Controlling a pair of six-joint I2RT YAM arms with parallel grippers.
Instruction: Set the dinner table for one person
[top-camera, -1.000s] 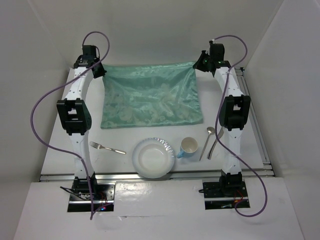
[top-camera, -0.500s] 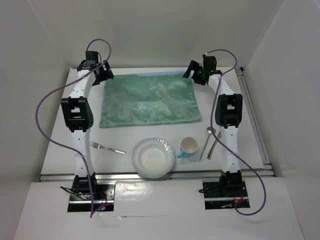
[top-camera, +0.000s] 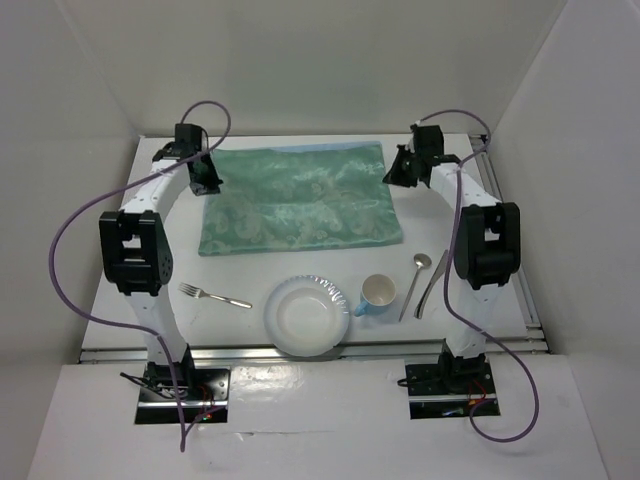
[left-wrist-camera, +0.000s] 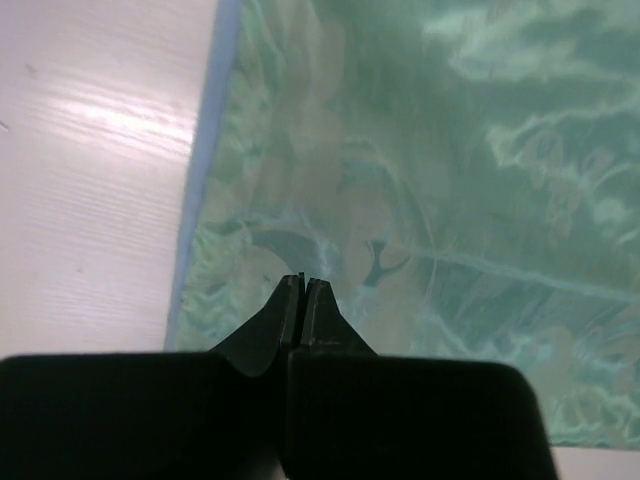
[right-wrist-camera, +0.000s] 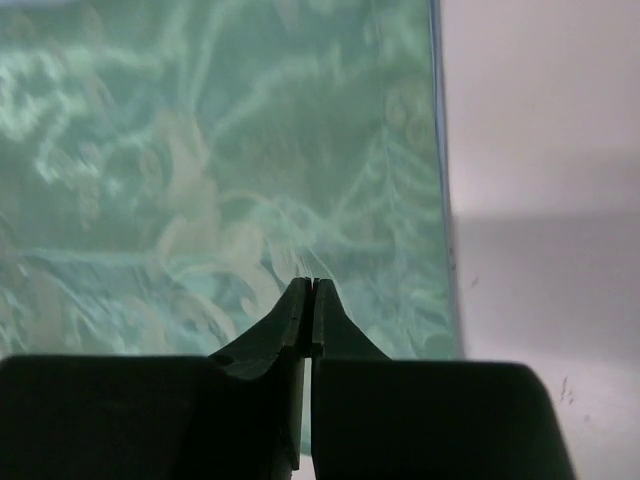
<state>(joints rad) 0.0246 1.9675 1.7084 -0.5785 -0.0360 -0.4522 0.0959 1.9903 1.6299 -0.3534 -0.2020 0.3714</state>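
The white dinner table (top-camera: 250, 275) carries a shiny green patterned cloth mat (top-camera: 300, 198) lying flat at the back middle. My left gripper (top-camera: 208, 178) hangs shut and empty over the mat's left edge. In the left wrist view its jaws (left-wrist-camera: 303, 285) are pressed together above the green cloth (left-wrist-camera: 450, 150). My right gripper (top-camera: 397, 170) is shut and empty over the mat's right edge, with its jaws (right-wrist-camera: 312, 287) closed above the cloth (right-wrist-camera: 200, 150). Near the front lie a fork (top-camera: 215, 296), a white plate (top-camera: 307, 316), a cup (top-camera: 377, 295), a spoon (top-camera: 415, 280) and a knife (top-camera: 432, 285).
White walls enclose the table on three sides. A metal rail (top-camera: 300, 350) runs along the near edge and another (top-camera: 510, 240) along the right side. Purple cables (top-camera: 70, 240) loop off both arms. Bare tabletop (left-wrist-camera: 90, 150) shows left of the mat and on its right (right-wrist-camera: 540, 150).
The mat, held up by its far corners a second ago, now lies flat. Both grippers opened, let it go and shut again. Both arms drew back toward the front over the mat's side edges.
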